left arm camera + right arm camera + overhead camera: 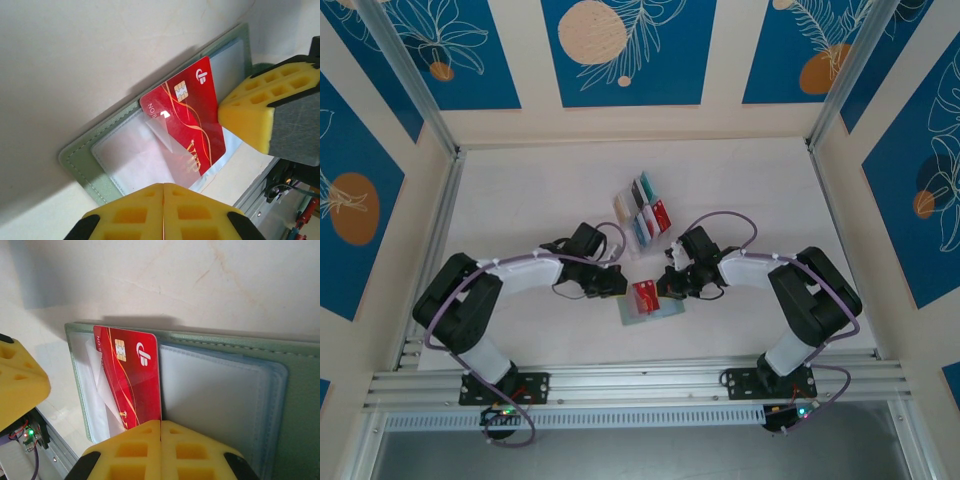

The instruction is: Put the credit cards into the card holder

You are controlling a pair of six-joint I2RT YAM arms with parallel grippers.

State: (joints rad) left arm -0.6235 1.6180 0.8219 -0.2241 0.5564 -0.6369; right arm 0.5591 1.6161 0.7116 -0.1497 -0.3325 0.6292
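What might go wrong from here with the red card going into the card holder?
The red card sits skewed, only partly under the clear pocket film, whose corner is lifted; pushing may snag or crease it.
The right gripper seems to pinch just the card's edge, so it may slip.
The card holder lies open on the table; the left gripper, shut at its edge, may not stop it sliding.

Middle crowded, sides lying open
The left fingers [130, 215] and right fingers [125, 450] are flanking the card holder [75, 161], with the red card [192, 120] lying between them and filling the gap; the card rack [642, 208] is sitting a little way behind, while the worktop [520, 200] is lying open at both far sides
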